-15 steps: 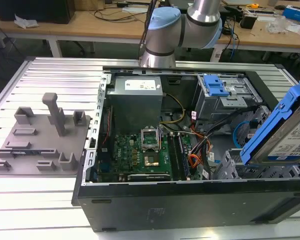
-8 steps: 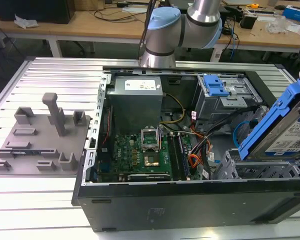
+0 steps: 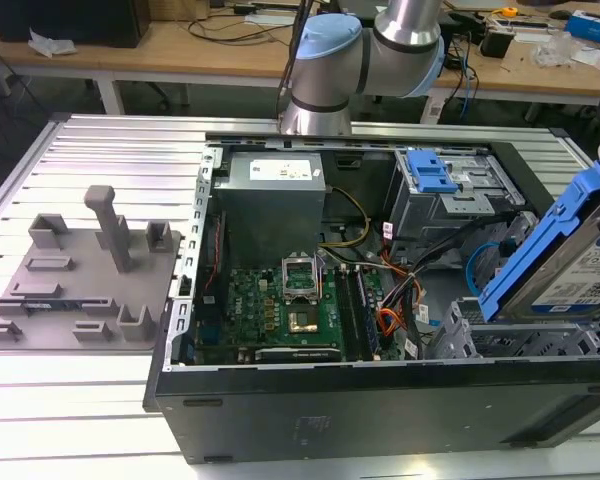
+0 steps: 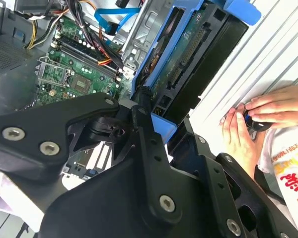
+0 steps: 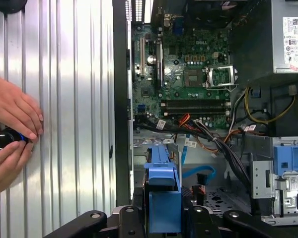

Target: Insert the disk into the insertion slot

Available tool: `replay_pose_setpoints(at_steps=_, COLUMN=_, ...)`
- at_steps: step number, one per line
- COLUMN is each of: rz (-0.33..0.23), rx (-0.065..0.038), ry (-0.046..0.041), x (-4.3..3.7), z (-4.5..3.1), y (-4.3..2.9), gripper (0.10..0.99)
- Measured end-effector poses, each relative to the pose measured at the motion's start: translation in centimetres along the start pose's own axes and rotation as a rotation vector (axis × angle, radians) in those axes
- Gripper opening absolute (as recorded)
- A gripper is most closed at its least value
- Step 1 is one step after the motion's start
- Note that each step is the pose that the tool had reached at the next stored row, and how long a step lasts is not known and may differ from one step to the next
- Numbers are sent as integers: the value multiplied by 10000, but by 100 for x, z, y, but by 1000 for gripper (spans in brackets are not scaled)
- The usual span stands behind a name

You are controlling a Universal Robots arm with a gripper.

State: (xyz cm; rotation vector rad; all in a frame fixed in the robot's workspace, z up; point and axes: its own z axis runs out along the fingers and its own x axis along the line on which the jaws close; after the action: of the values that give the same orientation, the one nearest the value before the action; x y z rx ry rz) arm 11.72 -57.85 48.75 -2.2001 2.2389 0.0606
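In the exterior view, from its left to its right, a grey plastic fixture plate (image 3: 75, 280) with upright posts lies on the ribbed silver aluminium table (image 3: 100, 150). Just beside it, the open black computer case (image 3: 380, 420) lies on its side. It holds a grey box-shaped power supply (image 3: 275, 195) and a green motherboard (image 3: 280, 315). The light blue and silver robot arm (image 3: 325, 60) stands behind the case. Further right, a darker grey metal cage (image 3: 450, 200) carries a small blue ridged plastic latch (image 3: 430, 170). Nearer the camera is the insertion slot (image 3: 470, 340), the wide low bay of a light grey perforated sheet-metal cage. The disk (image 3: 580, 265), a flat silver-grey hard drive with a white label in a bright blue plastic carrier, is at that view's right edge. It is tilted, with one end raised, and hangs over the light grey cage, outside the slot. Whether its lower end touches the cage cannot be told. In both wrist views the black gripper (image 5: 165, 218) is clamped on the disk (image 4: 188, 54), its fingers (image 4: 139, 111) pressing on the blue carrier frame. A person's two hands (image 5: 12, 134) rest on the ribbed table beside the case, with the fingers closed around a small round black knob (image 5: 5, 140).
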Motion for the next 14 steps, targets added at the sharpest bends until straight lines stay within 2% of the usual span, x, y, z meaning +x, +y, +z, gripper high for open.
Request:
replay_pose_setpoints(at_steps=4, rz=-6, rx=145, ry=-1, x=0, z=6, y=0, gripper=365)
replay_pose_setpoints(at_steps=14, rz=-5, rx=151, ry=14, x=-5, z=11, y=4, gripper=365)
